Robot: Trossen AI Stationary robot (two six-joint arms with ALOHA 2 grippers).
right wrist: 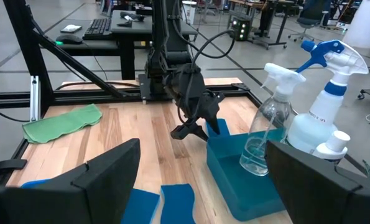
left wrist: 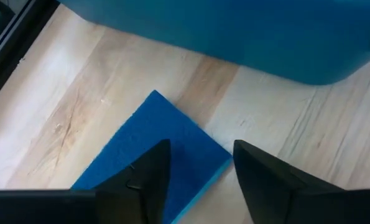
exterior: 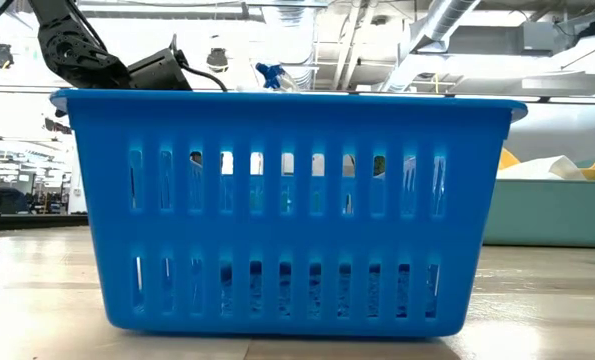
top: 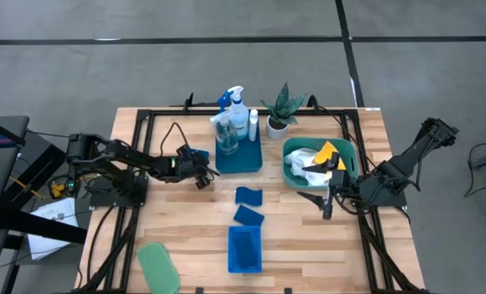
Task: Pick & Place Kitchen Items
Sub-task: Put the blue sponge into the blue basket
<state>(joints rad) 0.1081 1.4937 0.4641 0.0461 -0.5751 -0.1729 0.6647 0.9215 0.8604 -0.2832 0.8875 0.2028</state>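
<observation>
While over pale grained wood, flat square blue sponge [left wrist: 150, 162] between left gripper [left wrist: 200, 180] fingers.

Blue sponge [left wrist: 153, 155], green cloth [top: 158, 266]

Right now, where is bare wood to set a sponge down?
Bare wood lies between the blue slotted basket and the table's right edge, and between it and the green cloth. Crowded: the middle, with two blue square sponges, and the back, where the left gripper sits beside the blue bottle tray and the right gripper by the teal tub.
</observation>
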